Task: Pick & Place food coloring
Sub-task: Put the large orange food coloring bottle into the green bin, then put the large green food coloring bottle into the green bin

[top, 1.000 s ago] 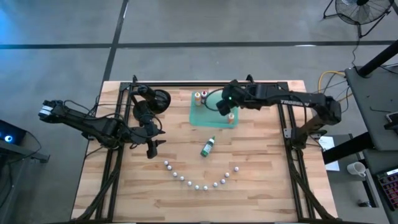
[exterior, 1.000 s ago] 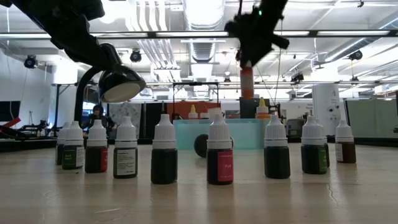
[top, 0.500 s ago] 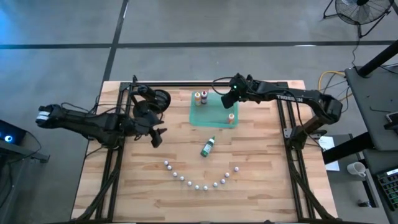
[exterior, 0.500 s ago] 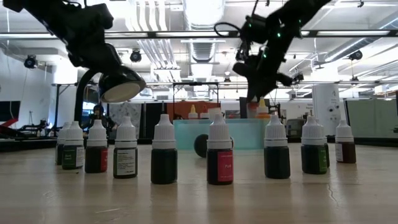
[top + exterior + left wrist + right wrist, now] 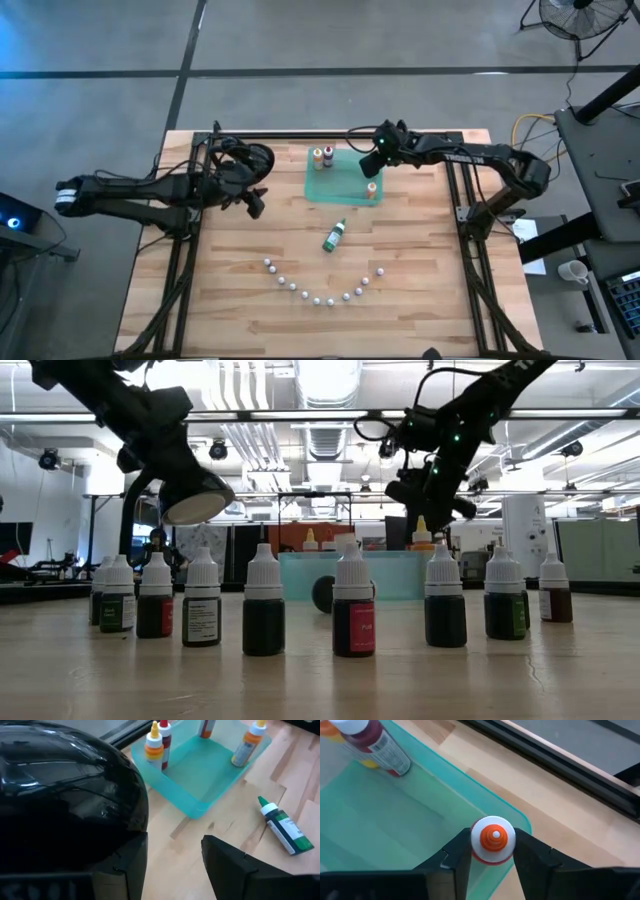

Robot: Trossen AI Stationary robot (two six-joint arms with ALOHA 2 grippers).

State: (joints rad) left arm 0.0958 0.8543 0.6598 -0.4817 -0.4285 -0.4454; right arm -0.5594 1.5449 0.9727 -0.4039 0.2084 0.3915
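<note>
- Wooden worktop (image 5: 420,300) under shop lights, with black frame rails (image 5: 458,195) running down both its sides and the green tray (image 5: 340,180) toward the back middle.
- What has just changed: a second ago your right pincer (image 5: 492,842) carried the orange bottle (image 5: 371,188) in the air over the tray. Now that bottle stands upright inside the tray, close to its right back corner.
- Your right pincer is still around the bottle's top, with its jaws only just starting to open. The low view shows another bottle, the one at the tray's right front.
- I judge this placement not yet done, so open fully and clear the bottle before the next one.
- Your left pincer (image 5: 172,855) has drawn back toward the left rear, beside the dark round dome (image 5: 255,160). Its jaws are apart and empty.
- Already in the tray: two more bottles (image 5: 322,156) side by side at the back left corner, and one at the right front.
- Not yet placed: the green bottle (image 5: 334,236) lying on its side on bare wood just in front of the tray, and the arc of small white-capped bottles (image 5: 318,298) nearer the front edge.
- Edges: the orange bottle sits near the tray's rim, so rise straight up before you swing away.
- Room: the green bottle has clear wood on all sides, well apart from the arc. The tray's middle is bare for the next drop.
</note>
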